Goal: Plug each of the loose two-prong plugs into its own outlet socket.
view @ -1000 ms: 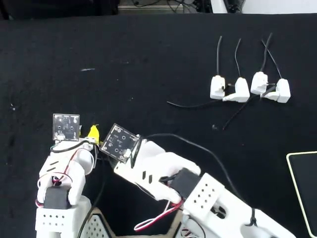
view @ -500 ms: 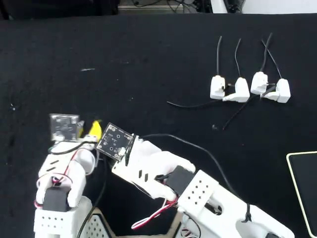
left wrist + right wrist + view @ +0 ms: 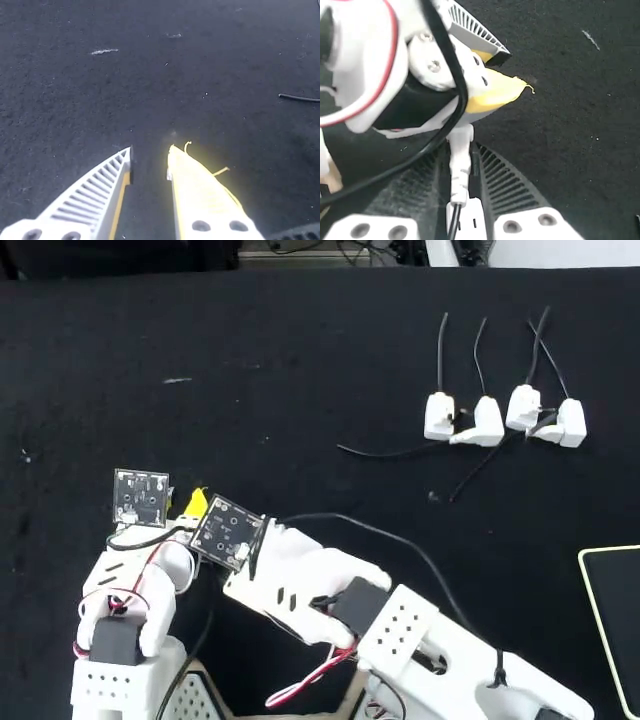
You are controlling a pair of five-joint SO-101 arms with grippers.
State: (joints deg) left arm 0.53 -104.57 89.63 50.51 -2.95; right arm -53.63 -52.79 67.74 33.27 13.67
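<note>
Four white two-prong plugs with thin black cords lie in a row at the far right of the black table. Both arms sit at the near left edge, far from the plugs. My left gripper is open a little, with bare table between its white and yellow fingers. My right gripper is pressed close against the left arm's wrist; in the high view it lies under a square camera board. A narrow white piece with a black wire runs down its middle.
Loose black cords trail from the plugs toward the table's middle. A black pad with a yellow rim lies at the right edge. A black cable arcs over the right arm.
The right arm has shifted left, closer against the left arm. The left wrist has wobbled slightly. The plugs have not moved.
</note>
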